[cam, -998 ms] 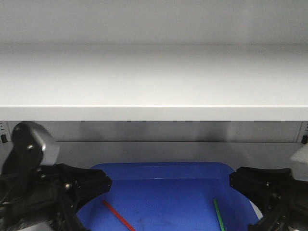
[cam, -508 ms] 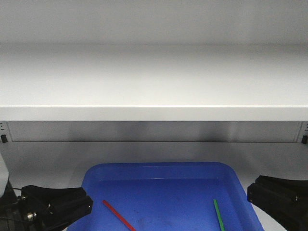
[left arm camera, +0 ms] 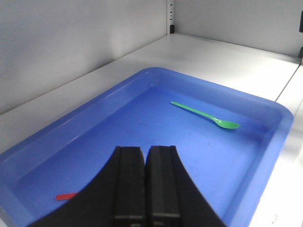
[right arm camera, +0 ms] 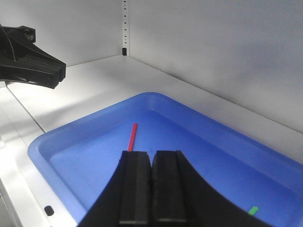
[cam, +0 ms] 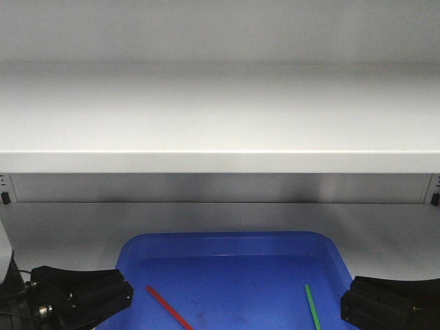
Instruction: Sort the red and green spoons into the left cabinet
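Both arms low at the front edge of the shelf, one at each near corner of the blue tray (cam: 227, 240). Left gripper (left arm camera: 144, 156) angled down over the tray's near end, jaws pressed together with only a thin seam between them, nothing held. Right gripper (right arm camera: 151, 158) tilted the same way over the opposite end, jaws likewise closed and empty. From the front, just the black tips showing: left one at the bottom left corner, right one at the bottom right, the rest of each arm cut off by the frame.

Green spoon (left arm camera: 206, 115) lying flat on the tray floor, whole length visible from the left wrist, bowl pointing toward the tray's far side wall. Red spoon (right arm camera: 133, 137) also flat on the tray floor, well apart from the green; only its stick handle visible, bowl hidden behind the right gripper. From the left wrist, just a red sliver beside the fingers. Front view crops both spoons at the bottom edge.

Cabinet (cam: 220, 124) all around: wide pale shelf board overhead, small black pegs on the side walls.
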You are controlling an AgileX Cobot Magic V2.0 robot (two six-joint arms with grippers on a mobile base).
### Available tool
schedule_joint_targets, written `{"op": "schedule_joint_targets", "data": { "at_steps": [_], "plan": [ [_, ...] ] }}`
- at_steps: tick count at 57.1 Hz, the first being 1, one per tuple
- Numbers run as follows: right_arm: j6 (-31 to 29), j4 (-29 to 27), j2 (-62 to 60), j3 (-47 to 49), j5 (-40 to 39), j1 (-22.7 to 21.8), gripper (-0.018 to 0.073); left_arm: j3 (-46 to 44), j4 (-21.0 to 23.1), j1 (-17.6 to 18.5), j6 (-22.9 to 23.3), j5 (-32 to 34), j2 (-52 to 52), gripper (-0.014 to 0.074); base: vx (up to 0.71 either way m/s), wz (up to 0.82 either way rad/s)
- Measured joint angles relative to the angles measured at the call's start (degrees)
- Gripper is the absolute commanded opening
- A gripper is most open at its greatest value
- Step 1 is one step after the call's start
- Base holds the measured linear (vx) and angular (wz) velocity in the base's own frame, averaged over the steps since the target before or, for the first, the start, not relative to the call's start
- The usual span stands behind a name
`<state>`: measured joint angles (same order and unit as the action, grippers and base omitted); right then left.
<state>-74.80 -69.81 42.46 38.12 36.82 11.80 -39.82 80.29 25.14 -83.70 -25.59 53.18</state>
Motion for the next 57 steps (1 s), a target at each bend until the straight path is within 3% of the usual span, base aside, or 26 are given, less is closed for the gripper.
{"op": "schedule_joint_targets", "data": {
  "at_steps": [7, 13, 19, 26, 28, 35, 45, 57],
  "plan": [
    [0.0, 0.0, 0.0, 0.0, 0.0, 0.0, -0.0004, 0.0, -0.1, 0.0, -0.7, 0.8, 0.0, -0.0003, 0.00, 0.00],
    [0.0, 0.0, 0.0, 0.0, 0.0, 0.0, -0.0004, 0.0, -2.5, 0.1, 0.6, 5.6, -0.4, -0.0003, 0.00, 0.00],
    [0.0, 0.0, 0.0, 0.0, 0.0, 0.0, -0.0004, 0.0, -11.2, 0.1, 9.3, 9.7, -2.9, -0.0003, 0.00, 0.00],
    [0.0, 0.0, 0.0, 0.0, 0.0, 0.0, -0.0004, 1.2, -25.5, -0.3, 26.6, 13.5, -8.4, -0.0003, 0.00, 0.00],
    [0.0, 0.0, 0.0, 0.0, 0.0, 0.0, -0.0004, 2.4, -30.4, -1.2, 31.9, 13.6, -10.6, -0.0003, 0.00, 0.00],
    [0.0, 0.0, 0.0, 0.0, 0.0, 0.0, -0.0004, 6.8, -39.8, -5.1, 44.2, 13.6, -15.9, -0.0003, 0.00, 0.00],
    [0.0, 0.0, 0.0, 0.0, 0.0, 0.0, -0.0004, 12.9, -47.6, -11.6, 52.2, 13.4, -26.2, -0.0003, 0.00, 0.00],
    [0.0, 0.0, 0.0, 0.0, 0.0, 0.0, -0.0004, 21.5, -55.4, -13.4, 58.1, 13.8, -40.4, -0.0003, 0.00, 0.00]
  ]
}}
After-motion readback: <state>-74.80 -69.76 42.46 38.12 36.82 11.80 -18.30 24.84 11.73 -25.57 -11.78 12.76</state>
